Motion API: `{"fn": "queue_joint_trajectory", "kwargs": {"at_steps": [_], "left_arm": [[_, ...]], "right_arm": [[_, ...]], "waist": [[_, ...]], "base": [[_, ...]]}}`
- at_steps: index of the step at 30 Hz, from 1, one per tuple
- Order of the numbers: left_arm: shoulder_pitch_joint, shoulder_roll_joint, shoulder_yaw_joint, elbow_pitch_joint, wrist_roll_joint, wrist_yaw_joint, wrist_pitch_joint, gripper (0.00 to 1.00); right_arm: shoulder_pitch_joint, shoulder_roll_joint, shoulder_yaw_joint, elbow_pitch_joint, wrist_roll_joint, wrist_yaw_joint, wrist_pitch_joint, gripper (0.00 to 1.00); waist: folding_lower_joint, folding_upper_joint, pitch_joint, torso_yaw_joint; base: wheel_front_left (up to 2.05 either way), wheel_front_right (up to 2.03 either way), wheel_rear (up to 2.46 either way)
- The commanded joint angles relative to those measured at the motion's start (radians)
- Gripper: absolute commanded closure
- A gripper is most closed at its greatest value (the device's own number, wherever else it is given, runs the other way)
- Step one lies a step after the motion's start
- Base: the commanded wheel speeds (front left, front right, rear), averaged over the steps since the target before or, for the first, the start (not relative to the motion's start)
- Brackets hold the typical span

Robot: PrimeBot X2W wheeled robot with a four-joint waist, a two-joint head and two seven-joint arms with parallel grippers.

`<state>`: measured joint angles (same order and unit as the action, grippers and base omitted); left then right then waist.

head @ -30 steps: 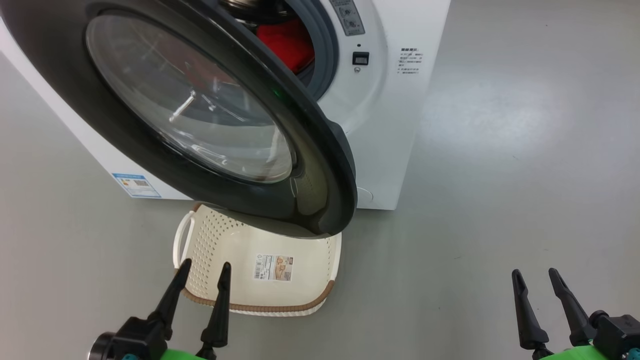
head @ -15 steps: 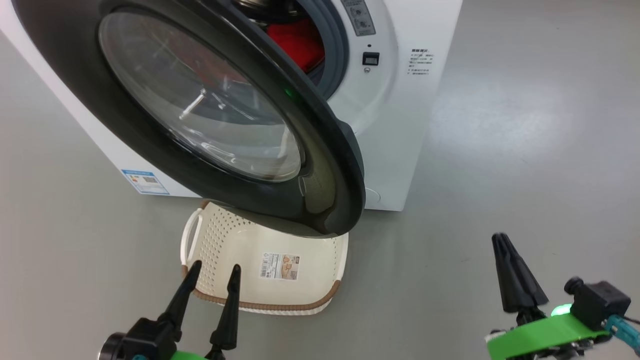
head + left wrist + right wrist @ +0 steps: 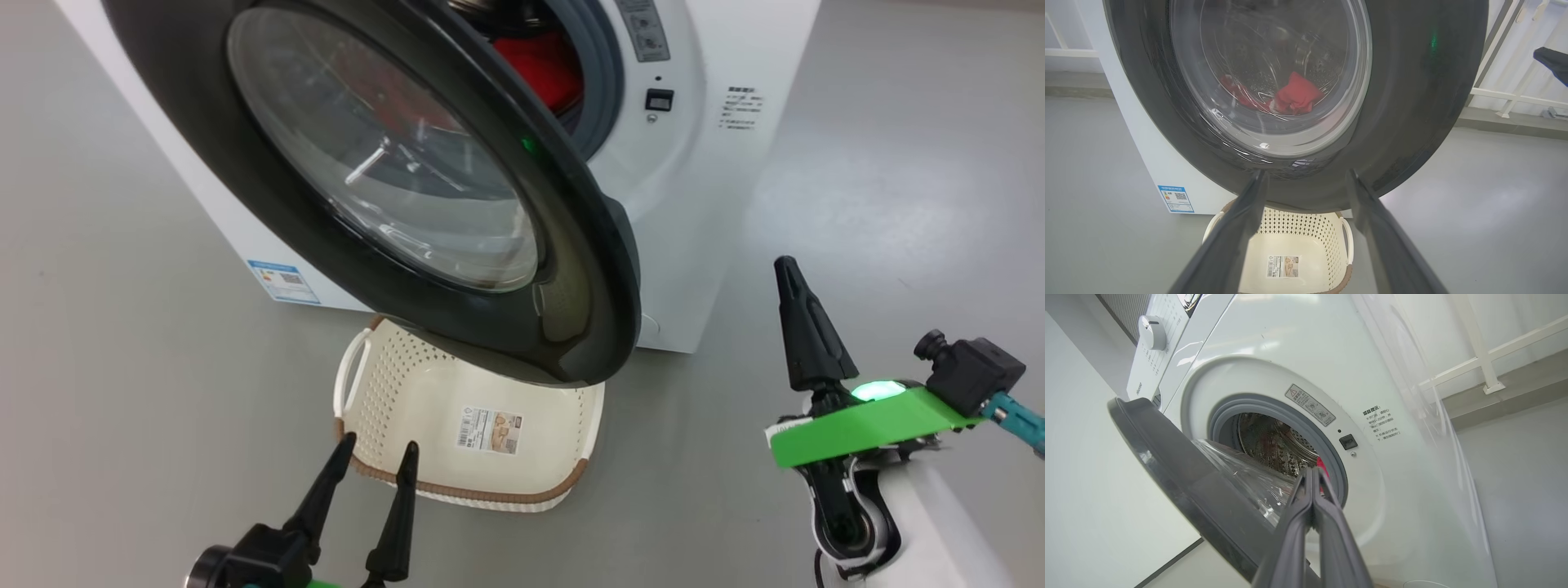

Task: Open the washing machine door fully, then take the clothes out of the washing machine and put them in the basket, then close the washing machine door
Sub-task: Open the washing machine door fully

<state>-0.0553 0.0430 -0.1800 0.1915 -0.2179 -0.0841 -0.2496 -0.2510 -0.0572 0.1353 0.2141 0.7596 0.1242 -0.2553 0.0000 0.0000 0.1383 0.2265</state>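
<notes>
Left gripper (image 3: 379, 445): fingers apart, holding nothing, at the near left over the basket's near rim.
Basket (image 3: 457, 492): on the floor, no clothes in it, partly under the door.
Washing machine door (image 3: 592, 269): part open, hinged left, free edge swung near and right.
Clothes (image 3: 539, 65): red, far inside the washing machine (image 3: 702, 204).
Right gripper (image 3: 788, 273): fingers together, holding nothing. It is right of the free edge, the nearer arm, and aimed into the gap.
Change: a second ago it sat lower with fingers apart. The head camera has also shifted.

Grey floor (image 3: 857, 188) carries white washing machine (image 3: 694, 245); cream basket (image 3: 539, 482) sits on floor just before machine's base.
</notes>
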Motion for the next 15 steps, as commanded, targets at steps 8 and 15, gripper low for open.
{"fn": "queue_joint_trajectory", "kwargs": {"at_steps": [8,15], "left_arm": [[-0.005,0.007,0.0,-0.032,-0.019,0.013,-0.012,0.0],[-0.024,0.007,-0.024,-0.032,-0.033,0.018,-0.012,0.0]], "right_arm": [[-0.148,-0.061,0.104,0.058,0.199,0.007,-0.006,1.0],[-0.246,-0.146,0.27,0.095,0.429,0.007,0.029,1.0]], "waist": [[0.0,0.0,0.027,0.052],[0.0,0.0,0.052,0.077]], "base": [[0.0,0.0,0.0],[0.0,0.0,0.0]]}}
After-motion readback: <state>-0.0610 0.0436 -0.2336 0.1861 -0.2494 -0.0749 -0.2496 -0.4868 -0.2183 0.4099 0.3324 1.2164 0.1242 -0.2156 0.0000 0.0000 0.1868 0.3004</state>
